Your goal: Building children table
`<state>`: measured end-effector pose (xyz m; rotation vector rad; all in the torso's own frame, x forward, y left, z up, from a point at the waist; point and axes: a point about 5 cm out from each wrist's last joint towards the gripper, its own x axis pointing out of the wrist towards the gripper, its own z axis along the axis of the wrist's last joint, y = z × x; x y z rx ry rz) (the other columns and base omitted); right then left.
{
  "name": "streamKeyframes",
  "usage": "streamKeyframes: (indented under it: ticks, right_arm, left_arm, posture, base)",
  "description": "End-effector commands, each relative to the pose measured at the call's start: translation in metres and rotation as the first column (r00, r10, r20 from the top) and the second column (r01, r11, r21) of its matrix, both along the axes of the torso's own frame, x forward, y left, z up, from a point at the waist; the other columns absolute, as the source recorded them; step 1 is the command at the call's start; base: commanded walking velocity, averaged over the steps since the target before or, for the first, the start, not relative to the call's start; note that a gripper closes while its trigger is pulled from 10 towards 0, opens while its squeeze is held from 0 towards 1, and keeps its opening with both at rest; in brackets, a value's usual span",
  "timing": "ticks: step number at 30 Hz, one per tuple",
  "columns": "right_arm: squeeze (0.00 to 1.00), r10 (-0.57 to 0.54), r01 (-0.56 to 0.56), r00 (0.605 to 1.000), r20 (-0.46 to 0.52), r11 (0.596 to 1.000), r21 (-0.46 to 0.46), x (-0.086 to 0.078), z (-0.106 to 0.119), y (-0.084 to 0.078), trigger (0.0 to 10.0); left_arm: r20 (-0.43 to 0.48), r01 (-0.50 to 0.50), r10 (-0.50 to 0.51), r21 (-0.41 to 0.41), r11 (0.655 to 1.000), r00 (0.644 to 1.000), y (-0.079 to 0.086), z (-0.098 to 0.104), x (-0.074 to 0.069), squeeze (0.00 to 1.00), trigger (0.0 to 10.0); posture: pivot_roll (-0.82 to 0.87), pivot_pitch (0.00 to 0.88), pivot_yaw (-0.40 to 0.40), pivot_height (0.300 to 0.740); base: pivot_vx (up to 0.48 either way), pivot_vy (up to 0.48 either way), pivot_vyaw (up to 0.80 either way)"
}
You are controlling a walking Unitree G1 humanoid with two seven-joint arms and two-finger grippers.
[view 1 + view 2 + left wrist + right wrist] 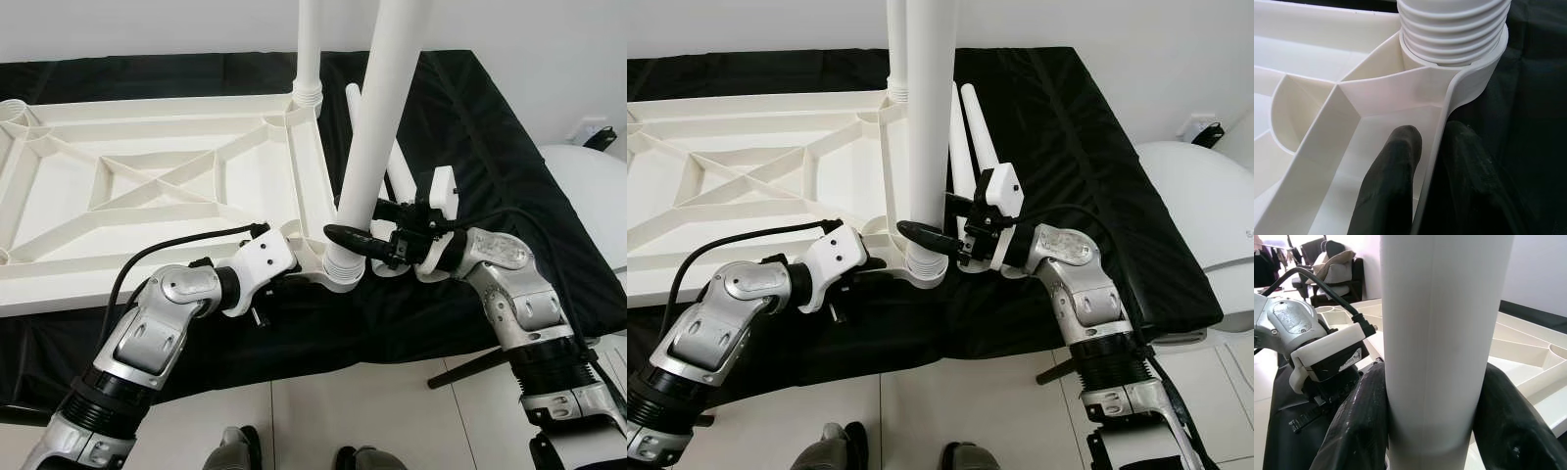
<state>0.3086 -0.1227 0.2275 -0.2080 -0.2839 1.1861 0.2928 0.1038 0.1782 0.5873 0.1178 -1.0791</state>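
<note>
Two legs stand in the upturned tabletop (pixel 147 186): my right gripper (pixel 367 242) clamps the near leg (pixel 377 127) above its corner socket (pixel 1469 83), left gripper (pixel 1425 161) pinches the tabletop's rim; screwing step, next twist home.

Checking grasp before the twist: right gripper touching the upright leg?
Touching. In the right wrist view both black fingers press against the white leg with no gap; the right gripper clamps it just above the socket.
</note>
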Motion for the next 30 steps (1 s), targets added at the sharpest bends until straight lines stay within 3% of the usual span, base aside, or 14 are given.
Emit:
streamKeyframes:
  ticks: [1,30]
  right_arm:
    - [0.00,-0.143,0.132,0.979,-0.147,0.988,-0.082,0.006,-0.037,-0.015,10.0]
    - [0.00,-0.203,0.209,0.970,-0.132,0.977,0.037,-0.017,-0.029,-0.001,10.0]
  left_arm:
    - [-0.022,0.114,-0.115,-0.015,0.993,0.993,-0.014,0.000,-0.012,0.00,10.0]
    - [-0.005,0.102,-0.102,-0.019,0.995,0.995,-0.013,0.004,-0.009,0.00,10.0]
  posture:
    - [-0.02,0.239,0.001,0.740]
    - [-0.03,0.246,-0.004,0.740]
  base:
    - [0.000,0.000,0.00]
    - [0.000,0.000,0.00]
